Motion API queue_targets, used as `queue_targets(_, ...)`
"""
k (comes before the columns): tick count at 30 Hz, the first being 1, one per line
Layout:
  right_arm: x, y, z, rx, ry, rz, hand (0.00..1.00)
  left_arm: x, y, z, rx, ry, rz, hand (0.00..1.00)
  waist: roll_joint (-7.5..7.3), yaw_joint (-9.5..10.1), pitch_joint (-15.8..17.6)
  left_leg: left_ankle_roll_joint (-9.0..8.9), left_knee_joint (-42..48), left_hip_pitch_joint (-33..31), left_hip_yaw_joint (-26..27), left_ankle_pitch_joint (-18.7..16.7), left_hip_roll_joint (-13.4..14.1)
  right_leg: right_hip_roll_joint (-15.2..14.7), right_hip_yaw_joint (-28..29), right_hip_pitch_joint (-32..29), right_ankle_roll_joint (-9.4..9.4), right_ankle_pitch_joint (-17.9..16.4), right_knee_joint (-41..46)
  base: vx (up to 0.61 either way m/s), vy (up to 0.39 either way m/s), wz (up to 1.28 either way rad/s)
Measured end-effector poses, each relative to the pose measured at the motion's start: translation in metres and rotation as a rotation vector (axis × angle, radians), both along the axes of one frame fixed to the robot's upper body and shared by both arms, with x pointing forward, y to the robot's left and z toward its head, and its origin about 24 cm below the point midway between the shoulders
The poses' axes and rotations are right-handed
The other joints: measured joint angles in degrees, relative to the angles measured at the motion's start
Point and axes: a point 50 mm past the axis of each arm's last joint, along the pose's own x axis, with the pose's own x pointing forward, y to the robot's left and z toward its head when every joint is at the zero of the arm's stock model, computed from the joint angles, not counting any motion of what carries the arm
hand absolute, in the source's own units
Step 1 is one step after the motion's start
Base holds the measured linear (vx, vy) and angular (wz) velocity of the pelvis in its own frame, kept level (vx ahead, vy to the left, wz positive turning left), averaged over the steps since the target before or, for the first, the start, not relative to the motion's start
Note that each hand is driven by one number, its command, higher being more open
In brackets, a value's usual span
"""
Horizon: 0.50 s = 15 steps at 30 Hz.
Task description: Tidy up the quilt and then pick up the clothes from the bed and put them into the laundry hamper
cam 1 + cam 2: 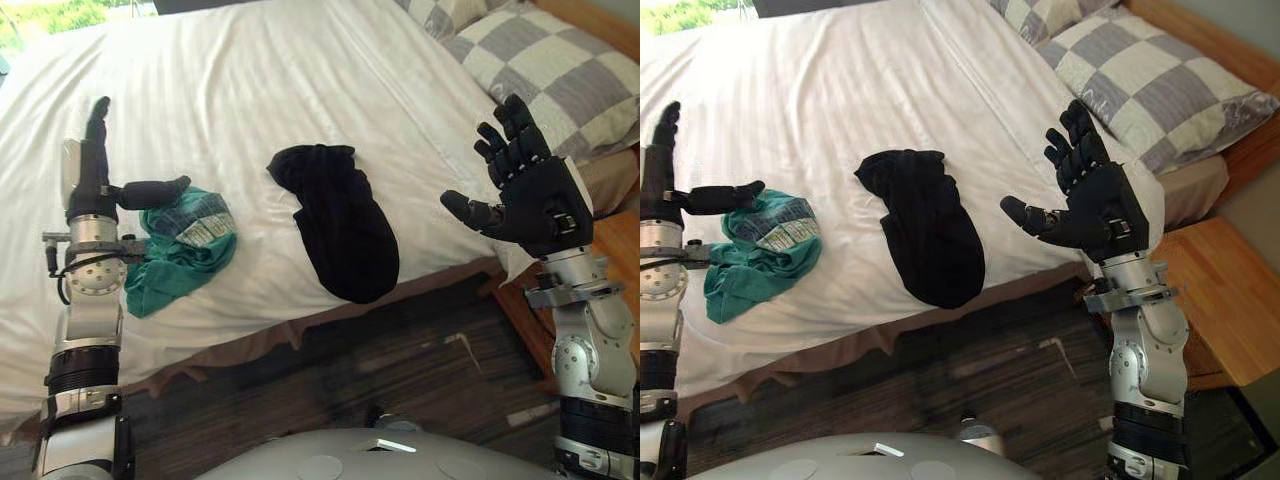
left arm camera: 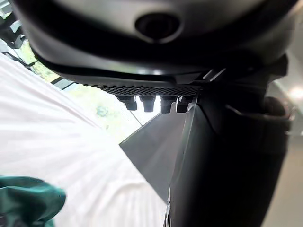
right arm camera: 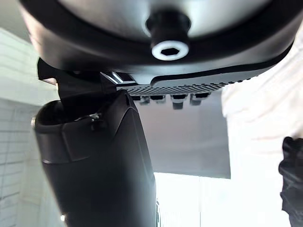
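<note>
Left hand (image 1: 90, 172) splayed beside teal garment (image 1: 185, 250), right hand (image 1: 535, 200) splayed, black garment (image 1: 340, 225) between them

Fig.: clearance over bed, head cam. L hand (image 1: 88, 180) and R hand (image 1: 535, 200) are both raised w/ fingers straight, holding nothing, well apart.

- **Open lanes:** bare white quilt (image 1: 250, 90) across the far half. There is also a bare strip betw. teal garment (image 1: 180, 245) and black garment (image 1: 340, 220), and another betw. black garment and R hand.
- **Obstacles, L side:** teal garment sits just beside L hand; the thumb overlaps its top edge.
- **Obstacles, R side:** checked pillows (image 1: 570, 75) lie beyond R hand. Wooden nightstand (image 1: 1210, 290) stands beside R arm, against the bed's side.
- **Near side:** dark floor (image 1: 380, 350) runs along the bed edge.
</note>
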Motion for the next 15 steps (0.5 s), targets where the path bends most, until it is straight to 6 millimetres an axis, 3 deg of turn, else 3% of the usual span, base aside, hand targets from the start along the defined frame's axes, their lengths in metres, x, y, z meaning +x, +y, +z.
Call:
queue_targets(6, -0.007, 0.002, -0.004, 0.013, 0.021, -0.005, 1.0, 0.0, 0.005, -0.017, 0.047, 0.124, 0.106, 1.0, 0.98, -0.29, 2.0, -0.01, 0.2, -1.0, 1.9, 0.0, 0.1, 0.1, 1.5, -1.5, 0.0, 0.0, -0.1, 0.0, -0.029, -0.14)
queue_targets(11, -0.013, 0.009, 0.009, -0.017, -0.038, 0.027, 1.0, -0.005, 0.018, -0.04, 0.042, 0.267, 0.204, 1.0, 1.18, -0.98, 3.2, -0.15, 1.5, -2.3, 3.5, -0.4, 0.2, -0.1, 3.3, -3.0, 0.0, 0.0, 0.3, 0.01, -0.027, -0.13)
queue_targets(15, -0.011, 0.011, 0.015, -0.02, -0.065, 0.041, 1.0, -0.007, 0.029, -0.065, 0.01, 0.427, 0.266, 1.0, 1.34, -1.07, 6.0, -0.28, 5.6, -4.8, 3.9, -1.5, 1.0, -0.3, 3.6, -4.4, 0.0, 0.0, 1.5, 0.0, -0.037, 0.01)
